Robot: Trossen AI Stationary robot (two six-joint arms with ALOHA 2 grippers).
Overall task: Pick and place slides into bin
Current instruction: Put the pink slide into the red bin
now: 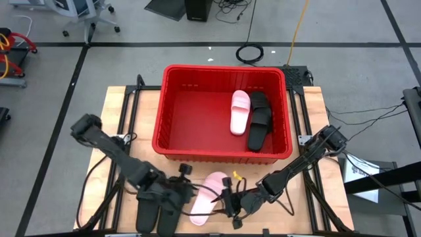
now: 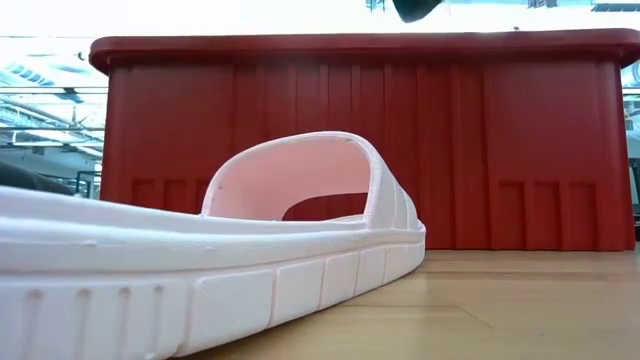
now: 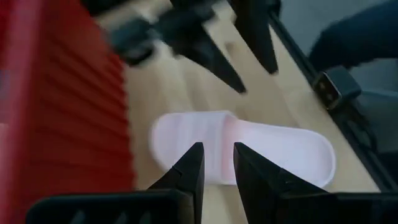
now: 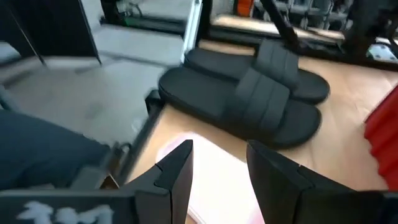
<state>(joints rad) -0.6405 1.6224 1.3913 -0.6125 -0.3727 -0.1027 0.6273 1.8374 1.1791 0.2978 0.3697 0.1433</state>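
A light pink slide lies sole down on the wooden table in front of the red bin; it also shows in the low view. My left gripper is slightly open and empty, on the slide's left at its strap end. My right gripper is open and empty, its fingers over the slide's other end. Two black slides lie side by side on the table under my left arm. A pink slide and a black slide lie in the bin.
The bin's ribbed front wall stands just beyond the pink slide. Black frame rails run along the table's sides. The two grippers face each other closely across the slide; my right gripper's fingers show in the left wrist view.
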